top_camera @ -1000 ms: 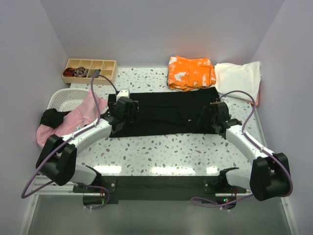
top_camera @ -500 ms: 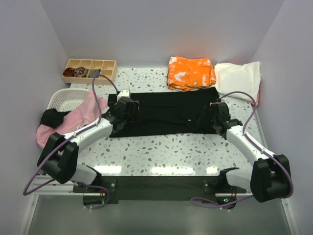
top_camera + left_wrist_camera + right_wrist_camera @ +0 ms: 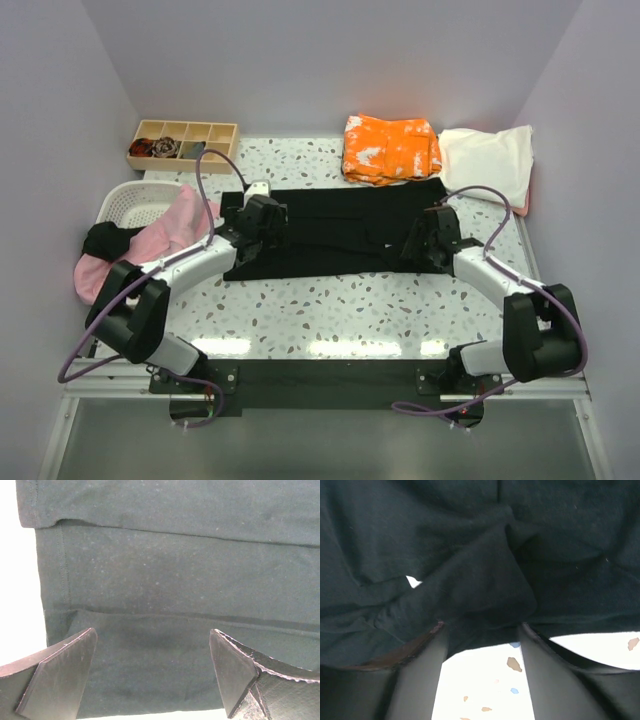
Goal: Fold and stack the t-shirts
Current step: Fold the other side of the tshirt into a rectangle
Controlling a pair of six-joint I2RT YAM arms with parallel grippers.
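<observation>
The black t-shirt (image 3: 340,230) lies flat in a wide folded band across the middle of the table. My left gripper (image 3: 256,228) is open over the shirt's left end; in the left wrist view (image 3: 152,645) its fingers straddle the near hem, with cloth (image 3: 165,580) between them. My right gripper (image 3: 418,240) is closing at the shirt's right end; in the right wrist view (image 3: 481,627) its fingers straddle the rumpled near edge (image 3: 485,595), and the white label (image 3: 412,582) shows to the left. The orange blotched shirt (image 3: 390,148) and the cream shirt (image 3: 487,158) lie folded at the back right. The pink shirt (image 3: 160,240) hangs over the basket.
A white slotted basket (image 3: 130,200) stands at the left edge with dark cloth (image 3: 100,240) beside it. A wooden compartment tray (image 3: 183,143) stands at the back left. White walls close in both sides and the back. Speckled tabletop (image 3: 330,310) shows in front of the shirt.
Both grippers have edged a little farther from the bases and inward over the ends of the black shirt. The shirt has barely moved.
</observation>
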